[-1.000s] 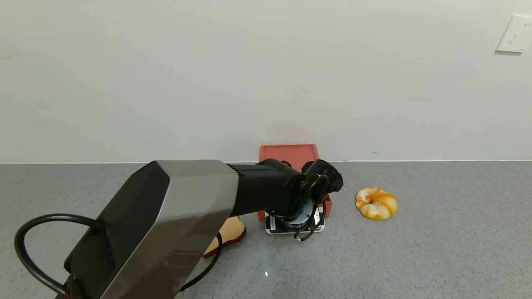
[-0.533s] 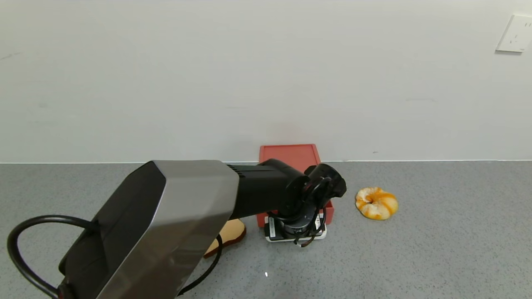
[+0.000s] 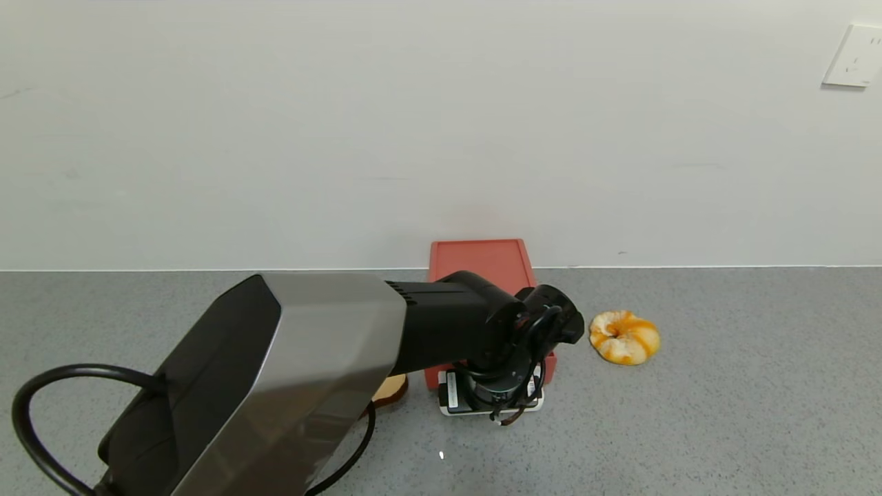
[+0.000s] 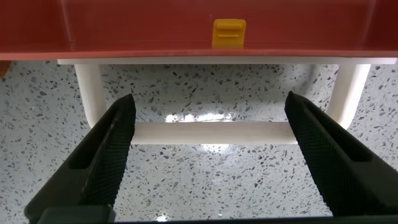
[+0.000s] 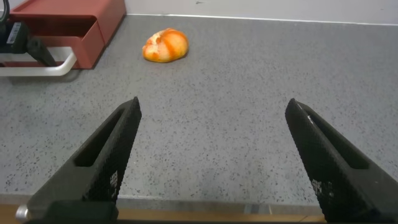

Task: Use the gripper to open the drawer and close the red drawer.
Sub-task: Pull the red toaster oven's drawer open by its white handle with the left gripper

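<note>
The salmon-red drawer (image 3: 482, 265) stands against the back wall with its tray slid part-way out toward me. My left gripper (image 3: 493, 403) points down at the white loop handle (image 3: 451, 411) in front of the tray. In the left wrist view the gripper (image 4: 209, 102) is open, with a finger (image 4: 112, 149) at each end of the handle's crossbar (image 4: 211, 132), below the red tray front (image 4: 155, 25). My right gripper (image 5: 214, 106) is open and empty above the bare table near its front edge; from there the drawer (image 5: 74, 25) shows far off.
An orange-and-white bread roll (image 3: 623, 336) lies right of the drawer. A bread slice (image 3: 389, 389) lies left of it, mostly hidden by my left arm. A small yellow piece (image 4: 229, 32) shows at the tray front. A wall socket (image 3: 853, 55) is at the upper right.
My left gripper has moved toward me with the white handle, and the red tray has slid further out of the box. The roll has not moved.
</note>
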